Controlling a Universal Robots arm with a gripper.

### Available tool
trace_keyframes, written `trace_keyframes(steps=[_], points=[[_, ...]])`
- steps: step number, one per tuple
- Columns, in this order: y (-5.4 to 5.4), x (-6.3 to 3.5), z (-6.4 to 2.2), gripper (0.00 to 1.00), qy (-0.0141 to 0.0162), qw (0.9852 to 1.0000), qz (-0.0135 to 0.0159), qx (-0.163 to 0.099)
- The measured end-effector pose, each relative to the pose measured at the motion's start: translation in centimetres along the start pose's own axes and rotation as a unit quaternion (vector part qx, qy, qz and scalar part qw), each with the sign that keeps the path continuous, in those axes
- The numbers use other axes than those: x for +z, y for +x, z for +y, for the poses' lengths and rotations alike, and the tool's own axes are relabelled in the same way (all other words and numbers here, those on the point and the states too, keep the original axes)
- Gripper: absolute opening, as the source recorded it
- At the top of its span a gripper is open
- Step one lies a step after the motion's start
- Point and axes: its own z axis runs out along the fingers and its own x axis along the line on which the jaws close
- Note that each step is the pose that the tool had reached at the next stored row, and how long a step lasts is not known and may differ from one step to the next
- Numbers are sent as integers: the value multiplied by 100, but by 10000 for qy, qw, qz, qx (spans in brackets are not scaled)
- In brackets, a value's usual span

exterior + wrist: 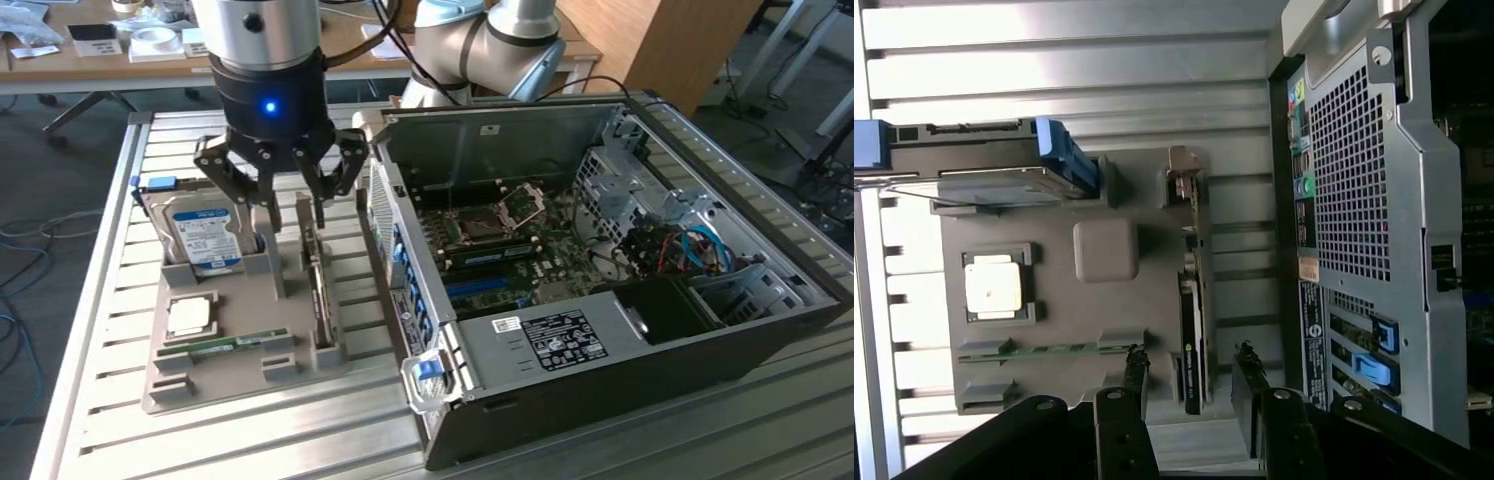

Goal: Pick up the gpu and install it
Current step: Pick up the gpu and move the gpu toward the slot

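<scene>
Behind is a work room with wooden desks, and in front stands a metal bench (94,330) made of slats. The biggest thing on it is an open computer case (747,300), just beside a grey tray (234,378). The end effector (296,210) hangs over the tray's hard-drive end, its two fingers (1137,375) spread apart and holding nothing. A silver hard drive (207,235) stands in the tray's corner away from the case. The gpu (1192,320) stands on its thin edge in a slot on the tray's side nearest the case. In the wrist view it lines up between the fingers. A green memory stick (220,345) and a small square chip (191,315) lie in the tray too. I think this is the reaching step, because the card is not grabbed yet. The grab calls for coming straight down, one finger on each flat face, missing the tray's posts, then a gentle squeeze.
</scene>
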Motion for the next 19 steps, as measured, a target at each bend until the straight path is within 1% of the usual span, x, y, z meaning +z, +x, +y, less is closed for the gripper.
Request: trace_keyframes(steps=[1, 3, 8, 19], points=[[1, 37, -2, 47, 0, 10000, 1, 0], [2, 71, -3, 47, 0, 10000, 0, 0], [3, 101, -5, 47, 0, 10000, 0, 0], [8, 298, -14, 47, 0, 10000, 1, 0]])
